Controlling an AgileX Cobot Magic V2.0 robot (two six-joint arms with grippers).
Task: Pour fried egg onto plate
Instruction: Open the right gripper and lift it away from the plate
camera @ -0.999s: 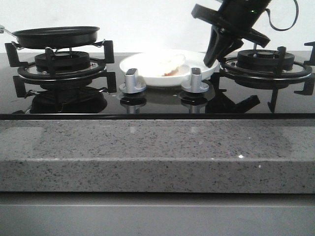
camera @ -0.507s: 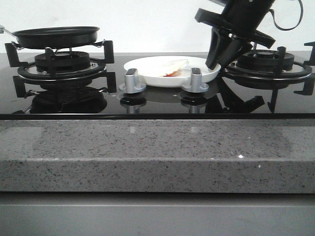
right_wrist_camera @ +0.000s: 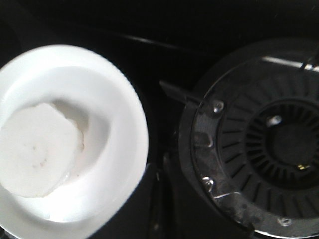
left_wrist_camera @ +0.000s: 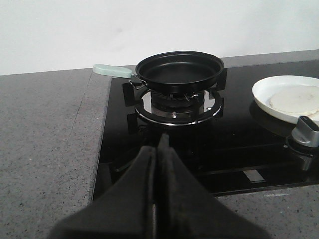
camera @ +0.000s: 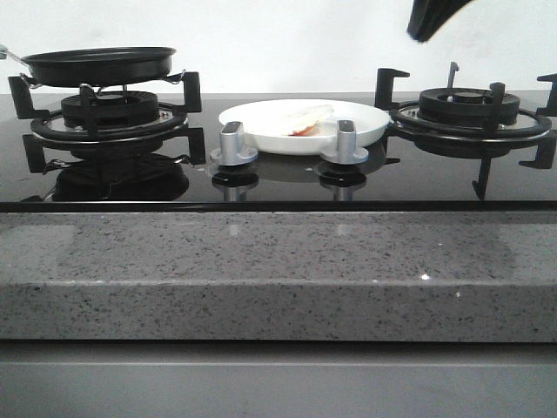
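Note:
The white plate (camera: 372,128) sits on the black hob between the two burners. The pale fried egg (camera: 300,116) lies flat in it, an orange-red spot at its near edge. In the right wrist view the plate (right_wrist_camera: 119,114) and the egg (right_wrist_camera: 40,149) are seen from above. My right gripper (right_wrist_camera: 158,180) hangs high above the gap between plate and right burner, fingers together, holding nothing. Only its tip (camera: 423,31) shows at the top of the front view. The black frying pan (camera: 100,65) rests on the left burner. My left gripper (left_wrist_camera: 160,145) is shut and empty, short of the pan (left_wrist_camera: 179,67).
Two silver knobs (camera: 233,144) (camera: 345,142) stand just in front of the plate. The right burner grate (camera: 470,109) is bare. The pan's mint-green handle (left_wrist_camera: 112,71) points out over the grey stone counter (left_wrist_camera: 45,139). A stone ledge (camera: 278,270) runs along the front.
My right gripper has lifted away from the plate's right rim and risen almost out of the top of the front view. Plate, egg and pan stay where they were.

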